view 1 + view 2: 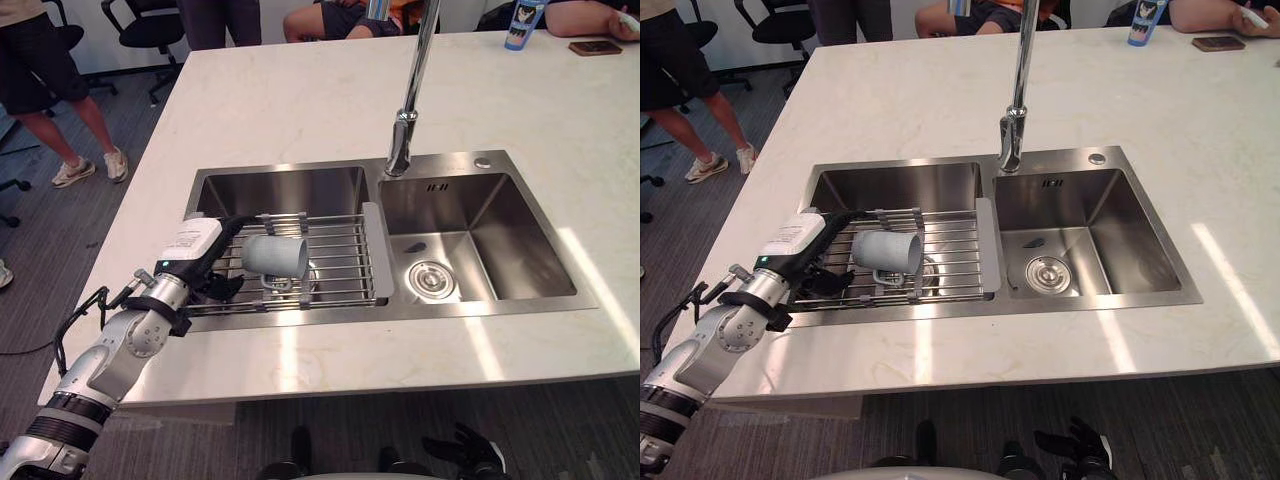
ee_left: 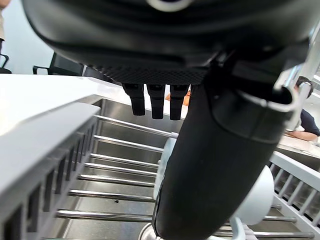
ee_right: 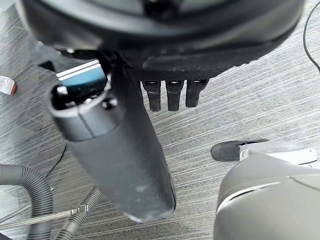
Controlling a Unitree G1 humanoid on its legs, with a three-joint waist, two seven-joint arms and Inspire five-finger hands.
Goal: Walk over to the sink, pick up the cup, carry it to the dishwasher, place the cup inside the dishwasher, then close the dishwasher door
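Left hand (image 1: 212, 270), fingers loose and not closed, reaches over the worktop's (image 1: 300, 100) near-left edge to the cup (image 1: 278, 256). The cup lies on its side on the wire rack (image 1: 340, 262) in the sink's (image 1: 520, 240) left basin, ungrasped. Right hand (image 3: 170, 50) hangs relaxed and empty; walk judged done, with pick-up, carry, loading and door-closing left.

Here's the left arm (image 1: 118, 352): silver-grey, rounded housings, a black band (image 1: 158, 304) at the wrist. The left hand (image 1: 205, 262) is dark, topped by a white cover (image 1: 190, 240) with a printed label. Right hand (image 3: 210, 55): black textured palm, a smooth, thick thumb (image 3: 127, 160), and a blue-and-white tag (image 3: 82, 75).
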